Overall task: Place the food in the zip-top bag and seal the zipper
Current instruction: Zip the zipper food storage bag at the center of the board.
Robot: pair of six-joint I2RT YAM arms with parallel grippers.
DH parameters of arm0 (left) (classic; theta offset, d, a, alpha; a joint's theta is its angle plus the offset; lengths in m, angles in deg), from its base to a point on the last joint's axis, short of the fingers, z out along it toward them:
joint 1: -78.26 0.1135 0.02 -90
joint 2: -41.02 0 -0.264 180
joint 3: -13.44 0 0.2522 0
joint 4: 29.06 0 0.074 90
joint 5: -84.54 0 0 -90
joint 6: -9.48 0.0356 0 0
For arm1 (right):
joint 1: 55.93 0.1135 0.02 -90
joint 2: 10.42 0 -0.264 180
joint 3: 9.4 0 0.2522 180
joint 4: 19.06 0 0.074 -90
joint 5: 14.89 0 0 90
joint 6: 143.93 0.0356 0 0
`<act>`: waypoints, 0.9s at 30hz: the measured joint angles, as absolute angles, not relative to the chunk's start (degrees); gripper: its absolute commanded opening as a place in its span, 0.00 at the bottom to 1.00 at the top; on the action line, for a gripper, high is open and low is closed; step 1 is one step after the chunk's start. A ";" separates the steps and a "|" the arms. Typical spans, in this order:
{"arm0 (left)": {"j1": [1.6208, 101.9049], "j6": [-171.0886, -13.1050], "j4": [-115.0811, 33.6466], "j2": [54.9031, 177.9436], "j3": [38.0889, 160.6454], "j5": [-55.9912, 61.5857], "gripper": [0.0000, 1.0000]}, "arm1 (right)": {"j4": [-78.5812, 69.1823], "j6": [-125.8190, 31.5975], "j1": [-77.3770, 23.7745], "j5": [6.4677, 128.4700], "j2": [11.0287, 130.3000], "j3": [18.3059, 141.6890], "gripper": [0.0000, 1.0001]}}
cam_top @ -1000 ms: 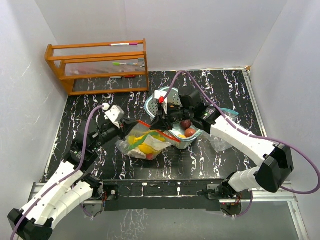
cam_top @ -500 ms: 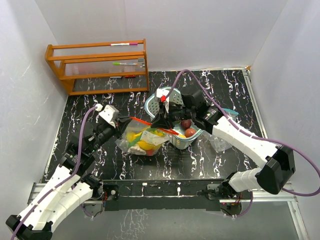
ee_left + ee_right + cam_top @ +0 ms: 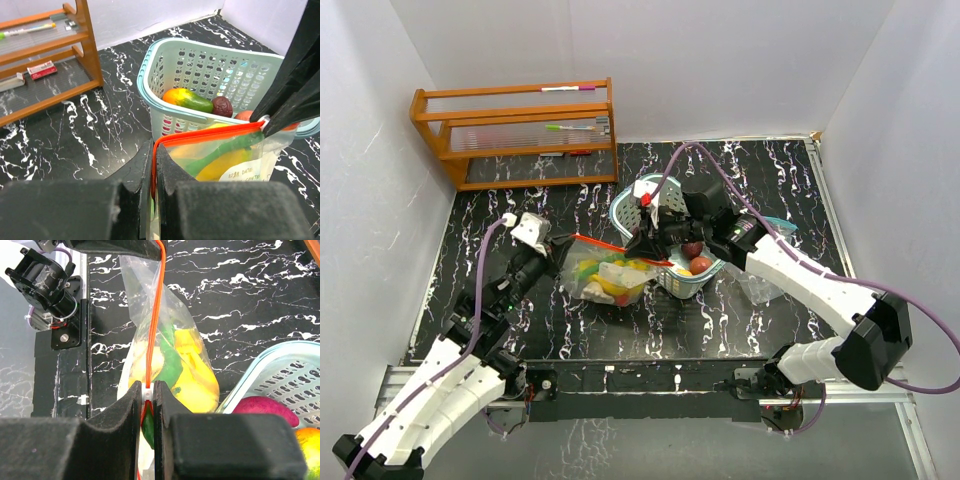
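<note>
The clear zip-top bag (image 3: 605, 280) hangs between my two grippers, its orange zipper (image 3: 620, 249) pulled taut. Yellow bananas (image 3: 200, 382) and a green pepper (image 3: 170, 365) show inside it. My left gripper (image 3: 154, 150) is shut on the zipper's left end (image 3: 156, 150). My right gripper (image 3: 148, 390) is shut on the white slider (image 3: 148, 388) partway along the zipper, right beside the teal basket (image 3: 150, 75). In the basket lie a mango (image 3: 187, 100), a dark red fruit (image 3: 221, 106) and an orange-red fruit (image 3: 700, 265).
A wooden rack (image 3: 515, 130) with pens and small items stands at the back left. Crumpled clear plastic (image 3: 760, 285) lies right of the basket under my right arm. White walls close in the black marbled table (image 3: 720, 320) on three sides.
My left arm has drawn back to the left, carrying its end of the bag and stretching the zipper straight. The right gripper has stayed by the basket, still on the slider.
</note>
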State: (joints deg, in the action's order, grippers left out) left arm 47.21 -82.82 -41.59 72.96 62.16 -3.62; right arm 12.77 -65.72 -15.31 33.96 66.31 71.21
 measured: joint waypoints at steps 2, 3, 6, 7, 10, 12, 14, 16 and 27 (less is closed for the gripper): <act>47.21 -83.81 -41.17 73.05 61.24 -4.12 0.00 | 13.03 -65.65 -15.33 34.34 66.20 71.19 0.24; 47.21 -84.37 -40.89 73.07 60.65 -4.38 0.00 | 13.29 -65.41 -15.33 34.58 66.18 71.19 0.27; 47.80 -85.75 -39.66 73.16 58.27 -6.87 0.00 | 16.09 -64.76 -15.55 34.77 66.18 71.23 0.35; 47.94 -86.32 -39.55 73.27 57.55 -7.46 0.00 | 17.08 -64.36 -15.55 34.97 66.18 71.23 0.37; 48.18 -87.48 -38.50 73.66 56.39 -8.36 0.00 | 17.75 -62.39 -15.57 36.96 66.12 71.32 0.43; 48.18 -87.98 -37.96 73.55 56.28 -8.49 0.00 | 17.67 -60.32 -15.55 40.19 65.63 71.32 0.42; 48.18 -88.22 -37.39 73.33 56.21 -8.47 0.00 | 17.62 -59.18 -15.55 42.42 64.59 71.32 0.39; 48.18 -88.31 -36.91 73.09 56.13 -8.34 0.00 | 17.58 -57.89 -15.55 45.50 63.25 71.32 0.36; 48.18 -88.46 -36.01 72.17 55.47 -7.88 0.00 | 16.66 -55.29 -15.59 53.05 61.83 71.28 0.32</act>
